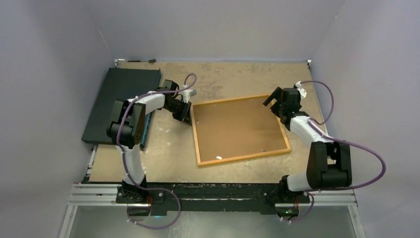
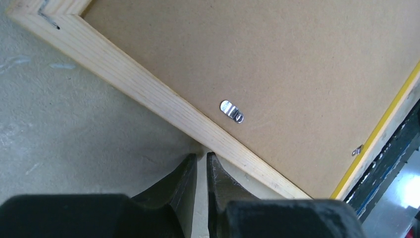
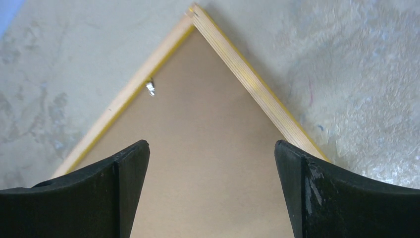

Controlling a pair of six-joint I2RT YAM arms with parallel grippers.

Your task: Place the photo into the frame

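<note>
Fingers point(image 2: 185, 173) of L gripper point(image 2: 201, 157) nearly shut, empty, tips at left rail of thin yellow-edged, wood-backed rectangular frame point(image 1: 195, 135) lying face-down mid worktop point(image 1: 163, 148); R gripper point(image 3: 212, 146) fingers spread wide above its far-right corner

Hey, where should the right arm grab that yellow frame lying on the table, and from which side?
Probably the far right corner rail of the frame, at a slant from the right, right gripper straddling it. The frame lies flat, back up, with the backing board filling it, so only the thin rail offers an edge.
</note>
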